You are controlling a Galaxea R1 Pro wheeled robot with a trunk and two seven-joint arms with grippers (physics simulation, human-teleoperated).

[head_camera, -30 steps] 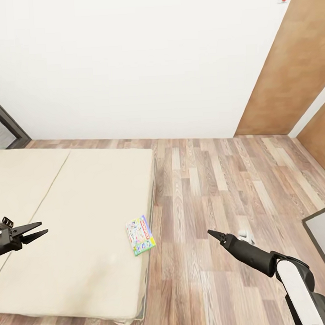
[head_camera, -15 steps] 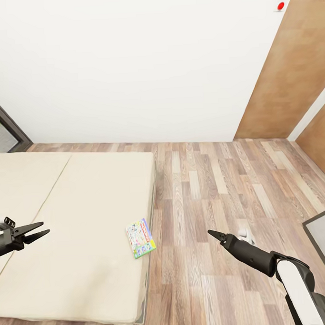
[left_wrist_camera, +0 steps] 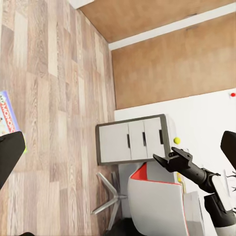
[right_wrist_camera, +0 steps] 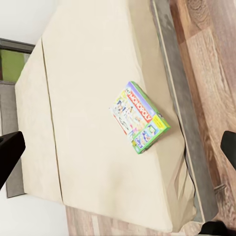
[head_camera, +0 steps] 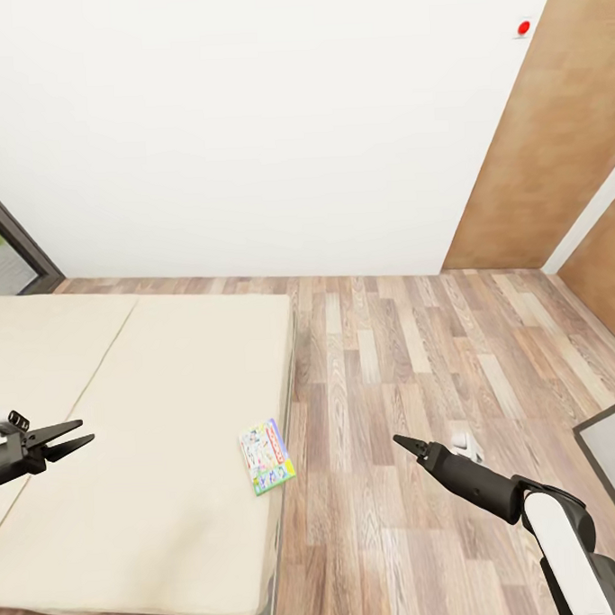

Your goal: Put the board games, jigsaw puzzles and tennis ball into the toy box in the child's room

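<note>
Just one board game [head_camera: 267,456] lies on the bed [head_camera: 151,415]; left tool [head_camera: 80,435] spread apart, right tool [head_camera: 401,442] spread apart, both empty.

White wall [head_camera: 244,121], wood-plank floor [head_camera: 391,357], brown wooden door [head_camera: 552,150], dark-framed window [head_camera: 7,260].
</note>
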